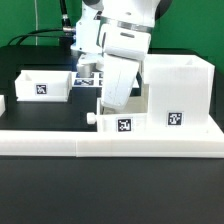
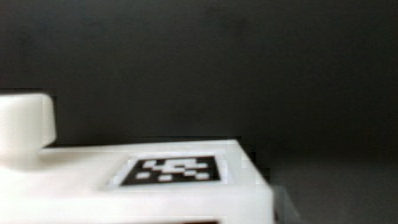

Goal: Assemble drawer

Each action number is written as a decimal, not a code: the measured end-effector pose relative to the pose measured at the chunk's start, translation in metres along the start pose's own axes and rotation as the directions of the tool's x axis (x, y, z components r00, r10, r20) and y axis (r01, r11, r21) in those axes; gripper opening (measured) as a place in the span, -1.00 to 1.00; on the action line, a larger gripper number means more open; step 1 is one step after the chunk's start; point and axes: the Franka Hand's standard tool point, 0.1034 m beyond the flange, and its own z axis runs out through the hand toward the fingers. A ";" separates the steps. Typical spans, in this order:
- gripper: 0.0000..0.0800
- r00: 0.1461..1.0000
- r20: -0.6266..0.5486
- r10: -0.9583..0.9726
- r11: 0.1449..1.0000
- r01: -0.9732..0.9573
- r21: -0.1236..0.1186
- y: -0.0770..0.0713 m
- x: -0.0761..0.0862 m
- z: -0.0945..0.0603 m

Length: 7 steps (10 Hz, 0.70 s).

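A small white drawer piece with a black-and-white tag and a round knob sits low against the long rail, next to the big white drawer box. My gripper comes down tilted onto the top of this piece and looks shut on it; the fingers are mostly hidden by the hand. In the wrist view the same piece fills the lower left, its knob sticking up at one side. A second white drawer tray lies apart at the exterior view's left.
A long white rail runs across the middle of the black table. Another small white part shows at the exterior view's left edge. Cables hang behind the arm.
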 end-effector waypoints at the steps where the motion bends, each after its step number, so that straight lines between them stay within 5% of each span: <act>1: -0.89 1.000 0.000 -0.001 1.000 0.001 0.000 0.000 0.000 0.000; 4: -0.89 1.000 0.000 -0.001 1.000 0.001 0.000 0.000 0.000 0.000; 6: -0.10 1.000 0.007 -0.015 1.000 0.015 0.005 -0.004 -0.013 0.000; 7: -0.10 1.000 0.012 -0.018 1.000 0.018 0.013 -0.011 -0.026 0.000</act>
